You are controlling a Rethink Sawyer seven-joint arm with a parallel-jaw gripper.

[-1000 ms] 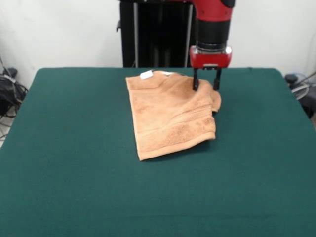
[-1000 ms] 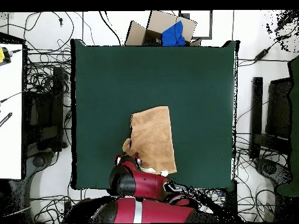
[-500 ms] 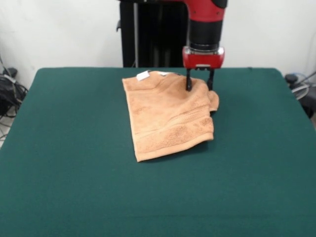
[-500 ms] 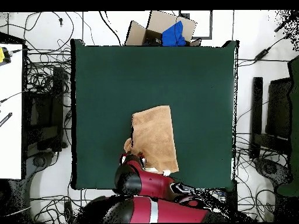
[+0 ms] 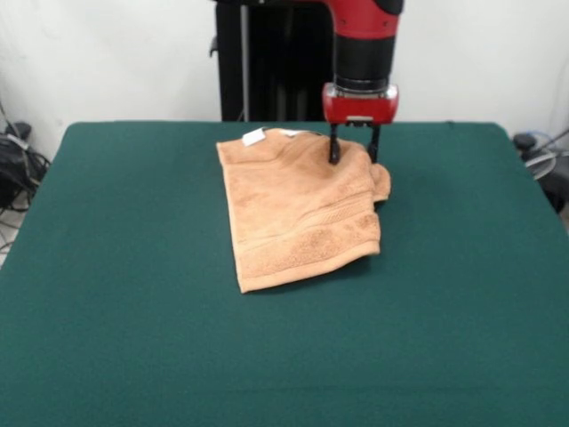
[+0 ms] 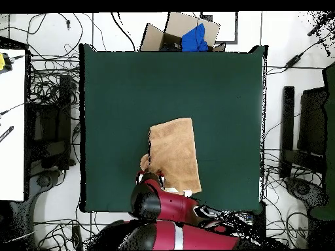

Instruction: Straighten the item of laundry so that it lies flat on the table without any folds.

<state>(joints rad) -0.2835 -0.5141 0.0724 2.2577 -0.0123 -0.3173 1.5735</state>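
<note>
My gripper (image 5: pixel 353 156) has dragged the towel (image 5: pixel 300 212) a little sideways along the table's (image 5: pixel 133 311) robot-side edge, open fingers resting against a raised fold at its corner. It's still folded double, so I judge the flattening barely begun.

A cardboard box (image 6: pixel 171 33) is sitting on the floor just past the table's far edge in the overhead view, with a blue cloth (image 6: pixel 194 39) lying in it. Cables (image 6: pixel 52 88) are trailing over the floor at left. A white bench (image 6: pixel 12 124) is standing at far left, a black stand (image 6: pixel 289 134) at right.
</note>
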